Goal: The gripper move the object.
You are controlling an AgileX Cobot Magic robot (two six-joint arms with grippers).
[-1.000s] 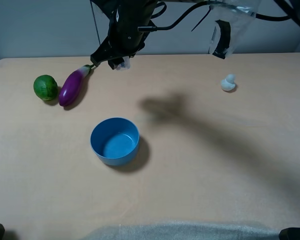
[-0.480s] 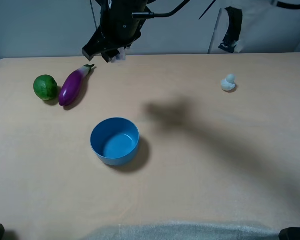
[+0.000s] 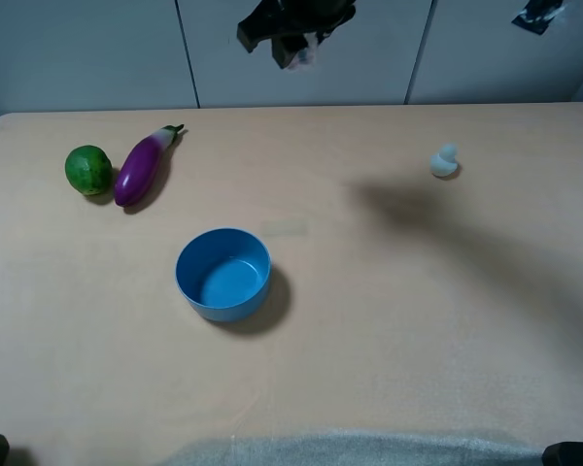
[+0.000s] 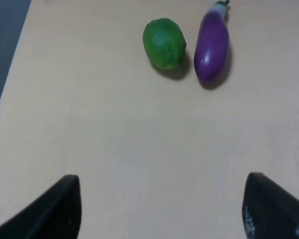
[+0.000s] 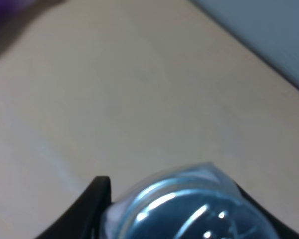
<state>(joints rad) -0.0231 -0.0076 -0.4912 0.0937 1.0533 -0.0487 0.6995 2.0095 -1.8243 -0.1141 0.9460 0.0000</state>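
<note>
Four things sit on one big tan table (image 3: 389, 369), all pretty spread out. Biggest is the blue bowl (image 3: 223, 275), upright, a bit left of the middle with bare wood all round it. Then the purple eggplant (image 3: 142, 168) lying at a slant near the far left, and the green lime (image 3: 88, 169) just beside it on the outer side; can't tell if they actually touch. The left gripper (image 4: 162, 199) hangs over plain table short of that pair, fingers (image 4: 60, 209) spread wide with nothing between them. Little pale duck (image 3: 444, 161) is off at the far right, well apart from the rest, with a soft shadow (image 3: 408, 204) on the table near it. Smallest is the shaker (image 3: 301, 56): it's up in the air past the far edge of the table, against the grey wall, clamped in the right gripper (image 3: 290, 29). The right wrist view is blurry, but the shaker's shiny cap sits right up close with a dark finger (image 5: 87, 214) against its side.
</note>
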